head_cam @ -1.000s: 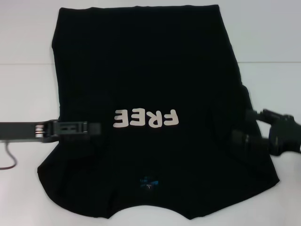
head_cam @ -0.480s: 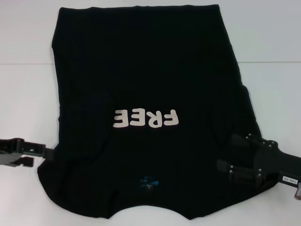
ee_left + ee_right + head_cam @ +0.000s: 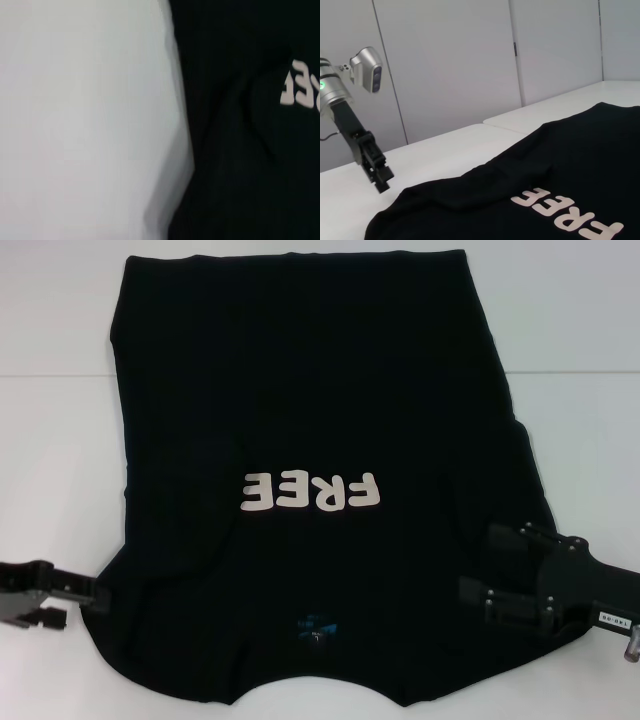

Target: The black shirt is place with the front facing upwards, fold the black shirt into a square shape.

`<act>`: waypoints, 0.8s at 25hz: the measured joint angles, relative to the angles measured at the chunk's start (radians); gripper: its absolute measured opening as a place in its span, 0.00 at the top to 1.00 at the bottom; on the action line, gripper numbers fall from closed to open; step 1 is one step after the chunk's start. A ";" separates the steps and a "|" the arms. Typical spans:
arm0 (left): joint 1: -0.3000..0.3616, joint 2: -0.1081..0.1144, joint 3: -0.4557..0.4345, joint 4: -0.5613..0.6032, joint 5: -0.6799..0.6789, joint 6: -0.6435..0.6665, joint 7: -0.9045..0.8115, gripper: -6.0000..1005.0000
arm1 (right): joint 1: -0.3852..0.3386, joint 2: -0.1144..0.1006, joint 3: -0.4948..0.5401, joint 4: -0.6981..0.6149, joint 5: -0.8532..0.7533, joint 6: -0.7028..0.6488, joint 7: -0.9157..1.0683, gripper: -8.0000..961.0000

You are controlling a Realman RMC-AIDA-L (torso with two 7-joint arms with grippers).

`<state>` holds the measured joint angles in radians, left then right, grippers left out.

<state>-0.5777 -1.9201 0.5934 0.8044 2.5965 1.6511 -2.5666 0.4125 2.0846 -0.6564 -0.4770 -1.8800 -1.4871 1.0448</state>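
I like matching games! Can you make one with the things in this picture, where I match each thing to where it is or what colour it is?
Things:
1. black shirt
2. FREE lettering
3. left gripper
4. right gripper

Places or colours:
A. cream
B. at the shirt's edge on the robot's left side
C. spread across the white table
D. over the shirt on the robot's right side

Pairs: 1-C, 2-A, 3-B, 4-D

Bare desk (image 3: pixel 60 440) flanks the black shirt (image 3: pixel 300 390) on both sides; left claw (image 3: pixel 95 592) and right claw (image 3: pixel 480 570) occupy its near edges.
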 joint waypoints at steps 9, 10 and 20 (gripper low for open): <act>-0.013 -0.022 0.040 -0.011 0.020 0.004 -0.025 0.23 | 0.013 0.002 0.009 0.013 0.005 0.001 -0.005 0.05; -0.015 -0.024 0.043 -0.011 0.021 0.004 -0.028 0.23 | 0.015 0.002 0.009 0.013 0.005 0.002 -0.005 0.05; -0.030 -0.025 0.076 -0.047 0.074 0.010 -0.105 0.23 | 0.020 0.003 0.010 0.014 0.007 0.015 -0.002 0.05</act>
<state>-0.6074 -1.9448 0.6698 0.7574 2.6706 1.6616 -2.6719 0.4330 2.0872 -0.6469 -0.4627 -1.8726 -1.4725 1.0427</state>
